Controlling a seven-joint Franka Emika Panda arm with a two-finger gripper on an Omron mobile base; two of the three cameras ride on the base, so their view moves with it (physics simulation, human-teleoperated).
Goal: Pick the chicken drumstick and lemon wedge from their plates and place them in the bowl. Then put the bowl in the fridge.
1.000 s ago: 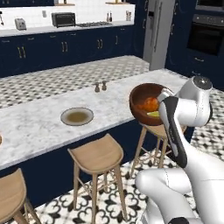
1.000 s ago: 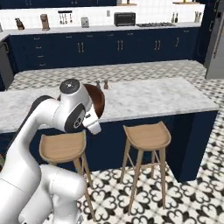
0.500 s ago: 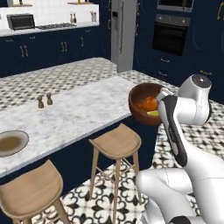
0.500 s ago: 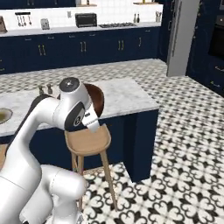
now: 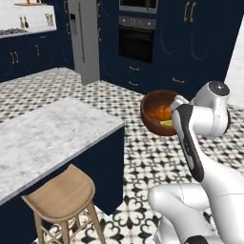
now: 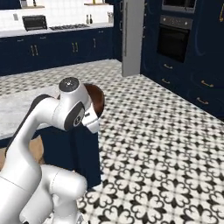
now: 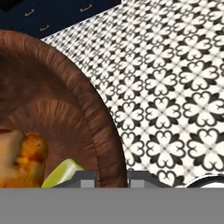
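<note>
Even, bright, flat rendered light with no glare; soft faint shadows on the floor (image 5: 143, 157). Base views look coarse and slightly blurred, the hand view sharper.

- Home kitchen.
- Navy cabinets with gold handles (image 5: 188, 12), built-in black wall oven (image 5: 137, 44), tall grey steel fridge (image 5: 87, 40).
- Marble-topped island surface (image 5: 45, 136), tan wooden stool (image 5: 59, 196), black-and-white patterned tile floor (image 6: 166, 144).

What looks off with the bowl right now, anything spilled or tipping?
Nothing stands out. The bowl hangs over the floor, gripper shut on its rim, tilted a little, with the chicken drumstick and lemon wedge inside.
</note>
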